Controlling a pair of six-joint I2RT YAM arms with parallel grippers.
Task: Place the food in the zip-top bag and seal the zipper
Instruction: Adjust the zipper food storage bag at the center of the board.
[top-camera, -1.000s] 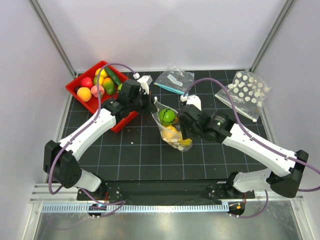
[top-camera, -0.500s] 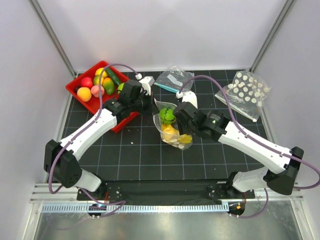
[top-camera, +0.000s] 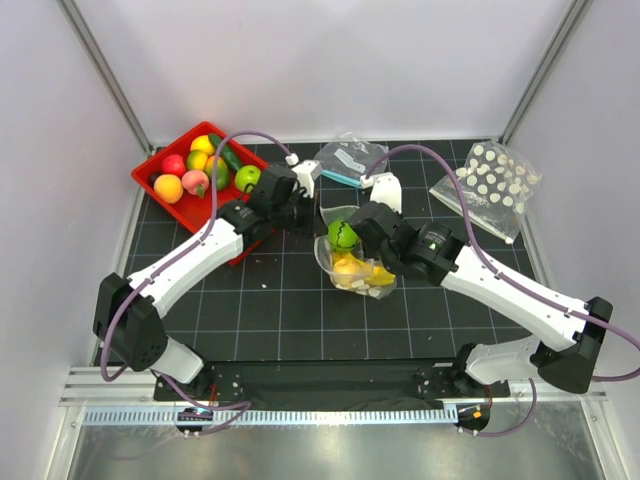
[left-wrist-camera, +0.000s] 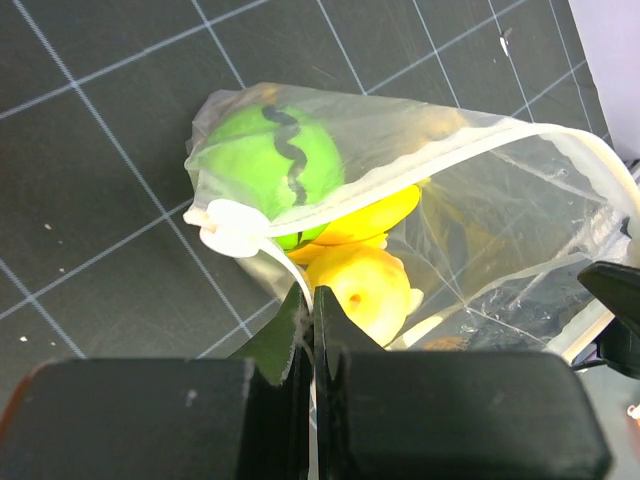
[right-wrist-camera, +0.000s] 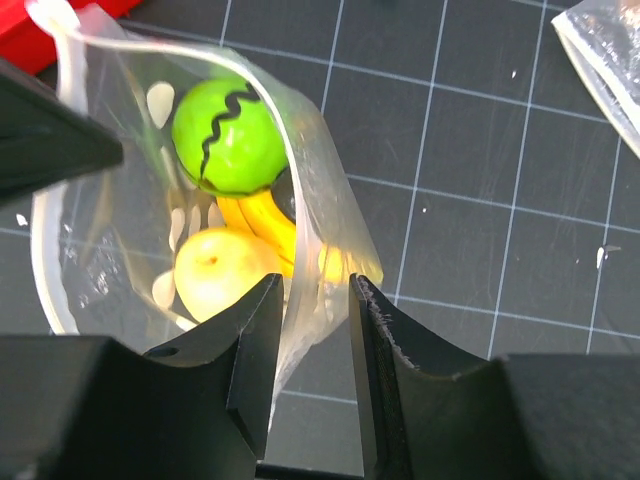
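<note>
Both at the zip-top bag (left-wrist-camera: 500, 205): left hand (left-wrist-camera: 310, 305) pinching, right hand (right-wrist-camera: 314, 290) straddling.

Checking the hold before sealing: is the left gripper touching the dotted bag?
Not touching. The left wrist view shows the left gripper with its jaws shut, pinching the rim film of the zip-top bag between its fingertips.

From above, the right arm (top-camera: 425, 248) covers one side of the zip-top bag (top-camera: 328, 260); food (top-camera: 350, 270) under the green ball (top-camera: 342, 234) blurs together. On the right wrist camera, the frame's edge crops the red bin (right-wrist-camera: 118, 8) to a sliver.
</note>
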